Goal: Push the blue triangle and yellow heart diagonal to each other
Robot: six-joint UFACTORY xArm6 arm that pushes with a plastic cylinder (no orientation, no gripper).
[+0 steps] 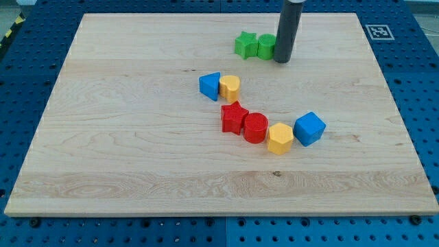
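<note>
My rod runs out of the view's top, and my tip [282, 61] hides part of the green cylinder [265, 46] it touches; I have no pincer to close. Toward the view's bottom-left of my tip, well apart, the blue triangle [210, 86] touches the yellow heart [230, 87]. Eight blocks: two green, two blue, two yellow, two red.
</note>
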